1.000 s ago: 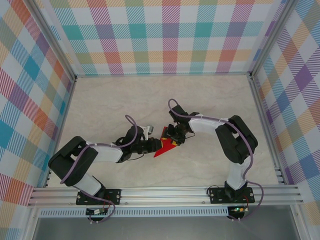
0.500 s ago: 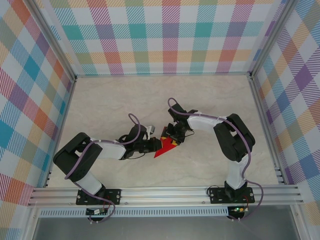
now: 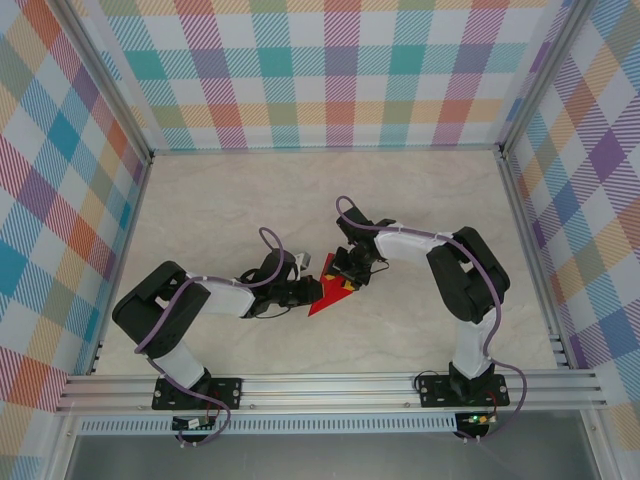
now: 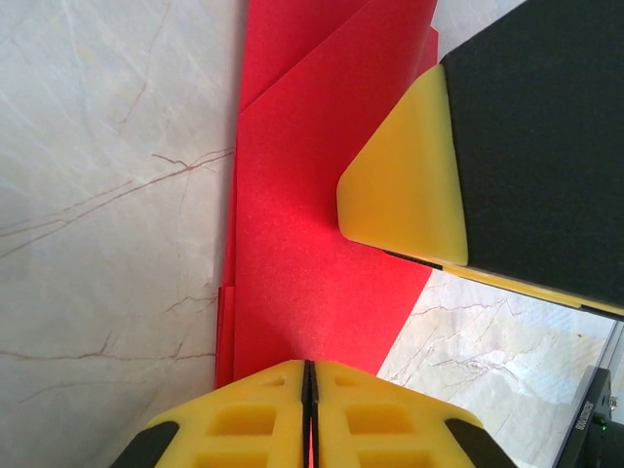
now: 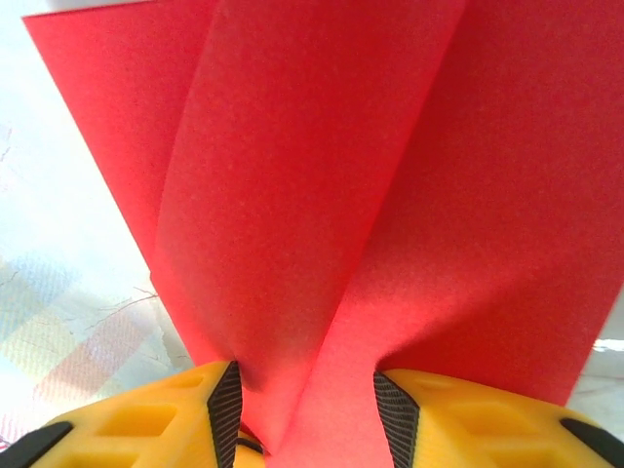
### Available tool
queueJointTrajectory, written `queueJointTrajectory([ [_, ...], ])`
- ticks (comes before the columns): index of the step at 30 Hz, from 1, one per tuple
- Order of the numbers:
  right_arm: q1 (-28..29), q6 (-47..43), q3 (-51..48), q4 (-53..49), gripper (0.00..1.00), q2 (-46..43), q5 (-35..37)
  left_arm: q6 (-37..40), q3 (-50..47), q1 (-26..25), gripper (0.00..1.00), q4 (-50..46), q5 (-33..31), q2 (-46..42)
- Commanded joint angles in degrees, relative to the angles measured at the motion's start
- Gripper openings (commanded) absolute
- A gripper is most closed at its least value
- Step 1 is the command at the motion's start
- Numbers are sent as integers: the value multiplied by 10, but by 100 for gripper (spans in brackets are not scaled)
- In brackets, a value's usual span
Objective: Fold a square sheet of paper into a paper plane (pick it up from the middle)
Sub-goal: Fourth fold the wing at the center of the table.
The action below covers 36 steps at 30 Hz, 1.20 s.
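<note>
My top camera hangs above and behind my two arm bases and looks down from far off at the whole table [image 3: 420,200]. Each wrist camera looks out along its own tool, the left gripper [image 4: 307,366] and the right gripper [image 5: 304,375], very close to the paper [image 4: 312,244] just ahead of the fingertips. All three views share that paper.

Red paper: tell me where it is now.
In the top view, the red paper is mid-table, between the left pincer and the right pincer.
</note>
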Motion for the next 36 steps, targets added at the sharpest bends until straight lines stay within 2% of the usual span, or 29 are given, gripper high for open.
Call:
queueJointTrajectory([
  [1, 3, 3, -37, -64, 45, 70, 63, 9, 9, 9, 10, -19, -7, 6],
  [18, 3, 17, -38, -66, 40, 85, 59, 13, 11, 8, 8, -50, -20, -8],
  [36, 3, 16, -35, -64, 42, 100, 53, 22, 29, 8, 8, -85, -37, -8],
])
